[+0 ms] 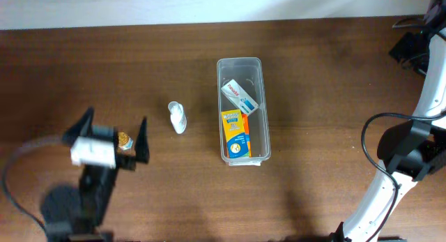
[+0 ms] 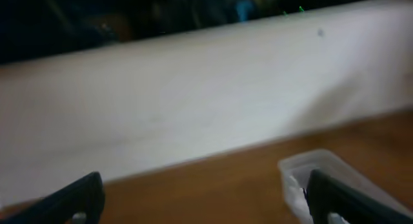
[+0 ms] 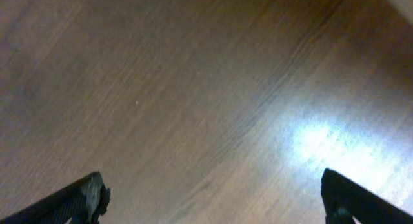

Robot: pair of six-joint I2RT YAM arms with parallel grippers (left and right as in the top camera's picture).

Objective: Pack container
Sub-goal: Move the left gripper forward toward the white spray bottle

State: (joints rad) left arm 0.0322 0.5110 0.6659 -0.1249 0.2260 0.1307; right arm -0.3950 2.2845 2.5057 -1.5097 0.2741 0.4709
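Observation:
The container (image 1: 240,64) is a long clear bin standing at the table's middle. It holds a white box with red and blue print (image 1: 240,95) and a yellow-orange box (image 1: 236,134). A small white bottle (image 1: 178,117) lies on the table left of it. My left gripper (image 1: 115,125) is open and empty, left of the bottle and apart from it. In the left wrist view the open jaws (image 2: 203,198) frame bare wood, with the container's corner (image 2: 303,167) by the right finger. My right gripper (image 3: 213,192) is open over bare wood.
A small gold round thing (image 1: 124,139) shows at the left gripper's base; I cannot tell what it is. The right arm (image 1: 397,165) stands at the right edge, with dark parts and cables (image 1: 411,43) at the top right. A white wall (image 2: 193,101) runs behind the table.

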